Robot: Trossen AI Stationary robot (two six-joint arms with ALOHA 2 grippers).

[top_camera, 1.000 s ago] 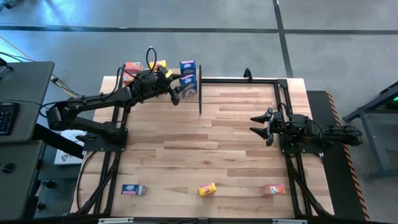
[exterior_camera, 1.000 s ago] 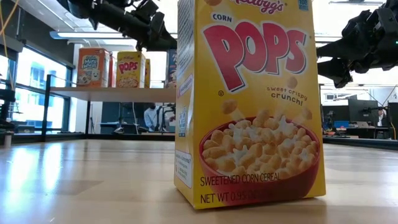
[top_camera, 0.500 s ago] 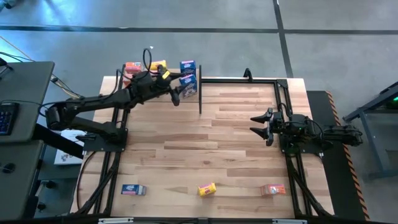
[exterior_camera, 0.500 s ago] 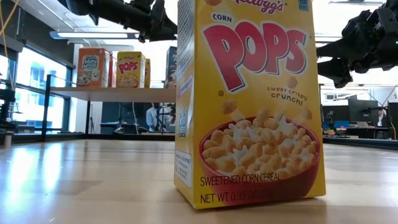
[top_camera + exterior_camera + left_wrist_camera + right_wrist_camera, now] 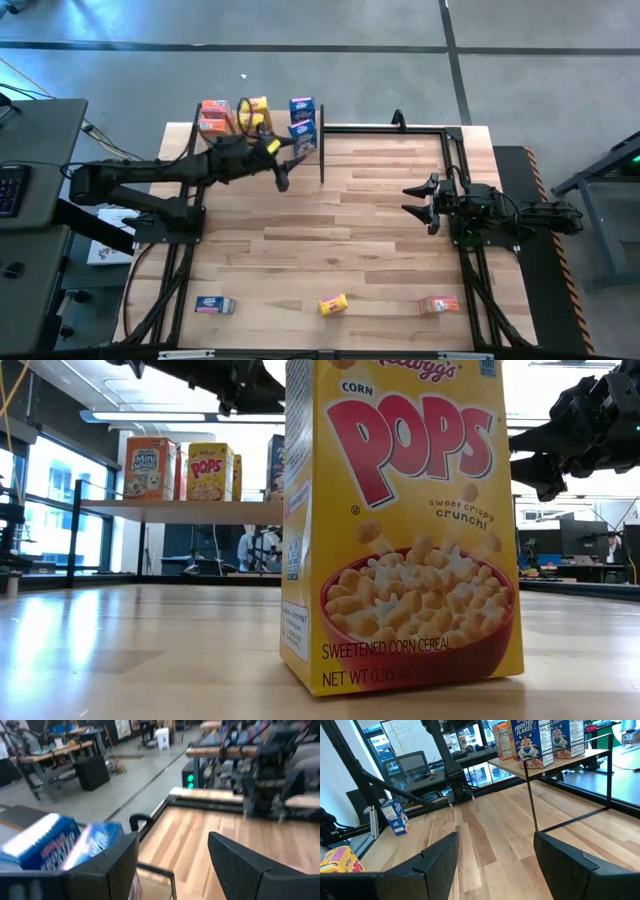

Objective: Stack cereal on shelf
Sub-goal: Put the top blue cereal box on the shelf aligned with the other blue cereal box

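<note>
The shelf (image 5: 180, 510) stands at the table's far left. Several cereal boxes stand upright on it: orange-red (image 5: 212, 112), yellow (image 5: 255, 106) and two blue (image 5: 302, 106) (image 5: 303, 136). My left gripper (image 5: 284, 170) hovers open and empty just near of the blue boxes (image 5: 45, 842), by the shelf's black post (image 5: 322, 150). Near the table's front edge lie a blue (image 5: 214, 305), a yellow (image 5: 332, 304) and an orange-red box (image 5: 438, 304). My right gripper (image 5: 418, 200) waits open at the table's right.
Black frame rails run along the table's left (image 5: 185, 250) and right (image 5: 465, 270) sides. Bare plank tabletop (image 5: 330, 240) lies between the shelf and the front boxes. In the low view the yellow box (image 5: 400, 520) fills the foreground.
My left gripper has swung away from the shelf's boxes toward the table's near edge, staying high, open and empty. The boxes on the shelf have kept their places.
</note>
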